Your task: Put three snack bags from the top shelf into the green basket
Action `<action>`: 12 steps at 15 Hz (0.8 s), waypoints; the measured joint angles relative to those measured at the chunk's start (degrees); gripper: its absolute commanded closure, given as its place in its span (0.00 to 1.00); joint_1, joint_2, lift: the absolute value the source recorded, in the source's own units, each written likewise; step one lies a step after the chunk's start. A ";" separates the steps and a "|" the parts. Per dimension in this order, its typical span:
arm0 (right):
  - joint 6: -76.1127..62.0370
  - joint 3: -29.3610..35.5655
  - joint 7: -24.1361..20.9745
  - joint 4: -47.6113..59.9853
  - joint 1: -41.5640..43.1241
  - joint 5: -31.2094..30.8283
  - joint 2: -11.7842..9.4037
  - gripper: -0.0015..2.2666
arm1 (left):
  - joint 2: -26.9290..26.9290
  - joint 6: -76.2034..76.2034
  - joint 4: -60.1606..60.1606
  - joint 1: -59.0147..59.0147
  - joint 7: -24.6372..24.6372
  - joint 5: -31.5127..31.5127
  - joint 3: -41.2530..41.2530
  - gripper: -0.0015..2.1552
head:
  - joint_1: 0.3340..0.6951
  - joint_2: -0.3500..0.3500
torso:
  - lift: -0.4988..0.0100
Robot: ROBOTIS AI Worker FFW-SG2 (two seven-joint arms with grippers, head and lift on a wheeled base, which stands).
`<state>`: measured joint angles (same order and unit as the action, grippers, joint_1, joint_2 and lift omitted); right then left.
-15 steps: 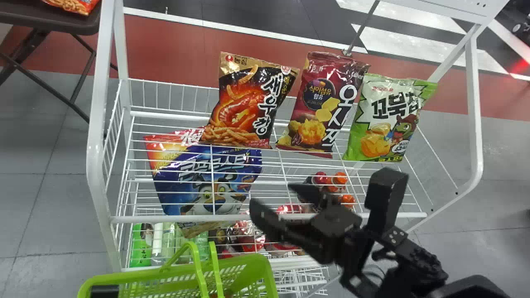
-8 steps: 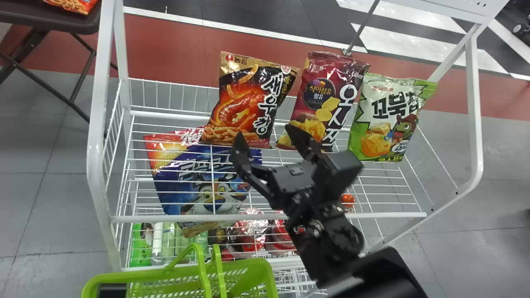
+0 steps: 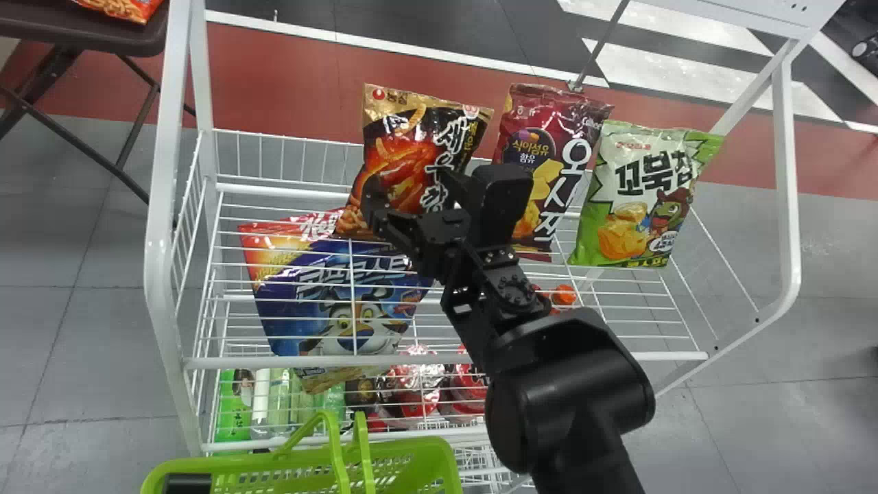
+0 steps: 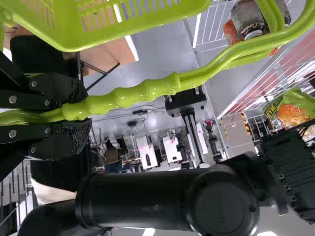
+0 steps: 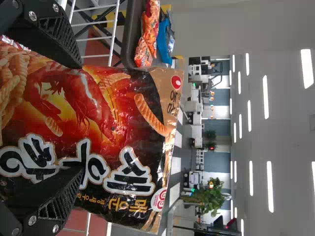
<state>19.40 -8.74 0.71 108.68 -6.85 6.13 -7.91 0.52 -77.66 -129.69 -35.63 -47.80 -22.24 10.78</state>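
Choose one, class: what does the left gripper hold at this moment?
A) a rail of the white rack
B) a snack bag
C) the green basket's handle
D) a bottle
C: the left wrist view shows the left gripper clamped around the green handle.

Grey floor (image 3: 62, 343), red band (image 3: 288, 82), strip lights (image 5: 266, 97), apparently a leafy plant (image 5: 209, 197).

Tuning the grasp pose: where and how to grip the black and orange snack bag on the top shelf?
Probably across its middle by both side edges, from the front: the snack bag stands upright, broad face towards the robot. The maroon bag is close on the right.
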 measured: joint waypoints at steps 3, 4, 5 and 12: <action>2.81 0.73 3.67 0.73 0.35 1.35 -0.20 0.99 | 0.01 -0.08 0.40 0.37 0.16 0.00 -0.03 0.99 | 1.00 0.00 | 0.88; 3.37 0.79 4.42 2.05 -0.25 1.48 -0.43 0.99 | 0.01 -0.13 0.45 0.50 0.22 0.00 0.01 0.99 | 1.00 0.00 | 0.88; 3.79 0.82 5.04 3.50 -0.87 1.54 -0.67 0.99 | 0.01 -0.16 0.47 0.59 0.25 0.00 0.03 0.99 | 1.00 0.00 | 0.88; 21.05 4.45 8.27 20.88 -8.15 3.43 -3.76 0.99 | 0.00 -0.51 0.50 1.28 0.35 -0.04 -0.05 0.99 | 1.00 0.00 | 0.88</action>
<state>40.44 -4.29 8.98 129.56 -15.01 9.56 -11.67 0.53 -78.16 -129.20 -34.35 -47.45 -22.28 10.73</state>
